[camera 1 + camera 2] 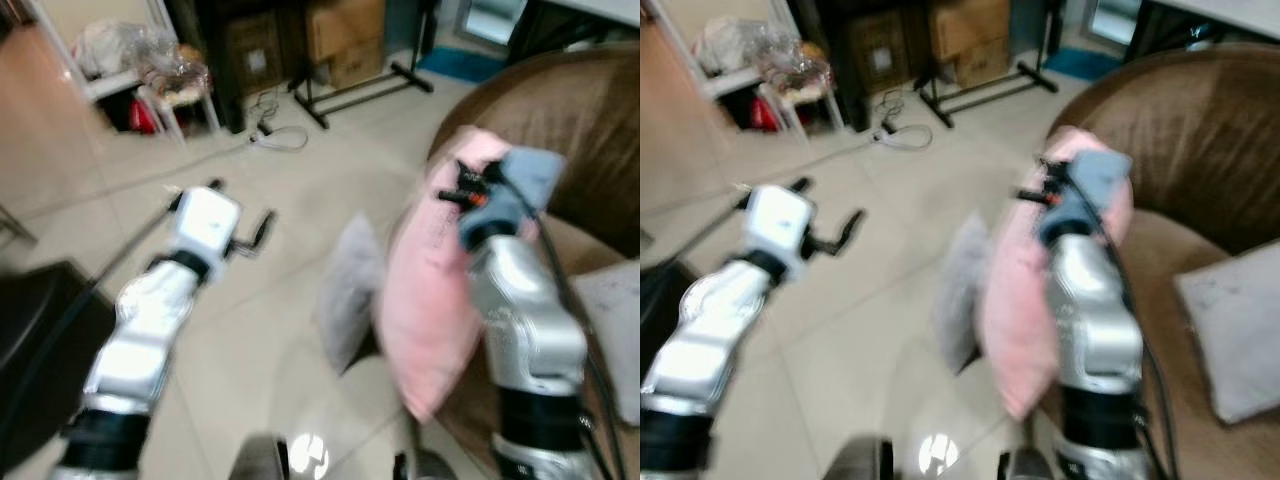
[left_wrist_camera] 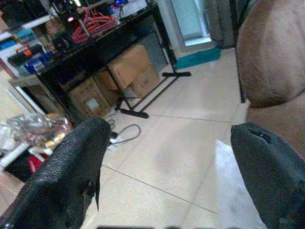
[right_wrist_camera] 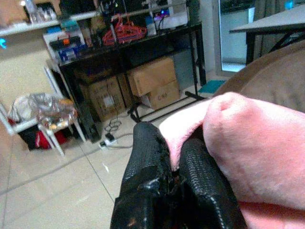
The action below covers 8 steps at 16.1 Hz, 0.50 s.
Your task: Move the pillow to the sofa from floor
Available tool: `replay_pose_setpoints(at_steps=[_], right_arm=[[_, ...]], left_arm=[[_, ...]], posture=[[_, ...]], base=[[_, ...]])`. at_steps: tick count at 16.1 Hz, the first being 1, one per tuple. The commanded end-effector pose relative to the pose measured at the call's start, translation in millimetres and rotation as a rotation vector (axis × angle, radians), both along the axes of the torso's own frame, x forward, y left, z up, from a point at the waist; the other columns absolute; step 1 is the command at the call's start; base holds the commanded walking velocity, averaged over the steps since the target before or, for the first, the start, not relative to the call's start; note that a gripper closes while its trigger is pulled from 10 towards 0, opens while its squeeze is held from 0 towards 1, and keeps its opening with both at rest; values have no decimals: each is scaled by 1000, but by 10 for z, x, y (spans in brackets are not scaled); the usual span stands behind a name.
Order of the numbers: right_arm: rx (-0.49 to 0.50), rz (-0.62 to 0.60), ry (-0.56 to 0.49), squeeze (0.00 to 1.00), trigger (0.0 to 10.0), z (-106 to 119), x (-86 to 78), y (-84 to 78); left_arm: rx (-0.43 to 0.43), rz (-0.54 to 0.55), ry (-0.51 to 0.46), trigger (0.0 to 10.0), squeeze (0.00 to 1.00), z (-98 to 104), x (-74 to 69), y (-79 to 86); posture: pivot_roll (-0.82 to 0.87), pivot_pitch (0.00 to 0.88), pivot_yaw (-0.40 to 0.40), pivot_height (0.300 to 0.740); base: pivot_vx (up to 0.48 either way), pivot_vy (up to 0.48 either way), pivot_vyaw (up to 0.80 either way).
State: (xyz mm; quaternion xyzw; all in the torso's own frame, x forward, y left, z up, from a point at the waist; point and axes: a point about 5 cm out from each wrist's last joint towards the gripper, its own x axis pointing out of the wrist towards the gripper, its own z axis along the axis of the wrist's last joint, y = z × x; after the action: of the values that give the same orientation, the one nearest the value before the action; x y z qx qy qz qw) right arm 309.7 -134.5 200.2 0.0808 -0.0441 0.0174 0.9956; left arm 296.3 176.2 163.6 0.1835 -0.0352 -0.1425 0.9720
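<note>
The pink pillow (image 1: 425, 290) hangs off the floor beside the brown sofa (image 1: 1200, 150), pinched tight in the right gripper (image 3: 176, 164). The left gripper (image 2: 167, 157) is wide open over pale floor tiles (image 1: 300, 190); boxes (image 3: 152, 81) sit under a black table (image 3: 124, 47)

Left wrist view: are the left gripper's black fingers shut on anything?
No. The left gripper has its two black fingers spread wide apart with bare tiled floor between them.
</note>
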Motion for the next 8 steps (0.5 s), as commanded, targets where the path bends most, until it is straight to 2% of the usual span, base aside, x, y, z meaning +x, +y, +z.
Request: replay_pose_setpoints(at_steps=[1, 8], right_arm=[[-6, -65, -33, 0, 10000, 55, -38, -176], [4, -81, -24, 0, 10000, 24, -60, -184]], left_arm=[[-1, -47, -1, 10000, 0, 7, 17, -145], [12, -66, -1, 10000, 0, 27, 41, -158]], posture=[[-113, 0, 67, 730], [-114, 0, 83, 740]], base=[[0, 0, 0], [0, 0, 0]])
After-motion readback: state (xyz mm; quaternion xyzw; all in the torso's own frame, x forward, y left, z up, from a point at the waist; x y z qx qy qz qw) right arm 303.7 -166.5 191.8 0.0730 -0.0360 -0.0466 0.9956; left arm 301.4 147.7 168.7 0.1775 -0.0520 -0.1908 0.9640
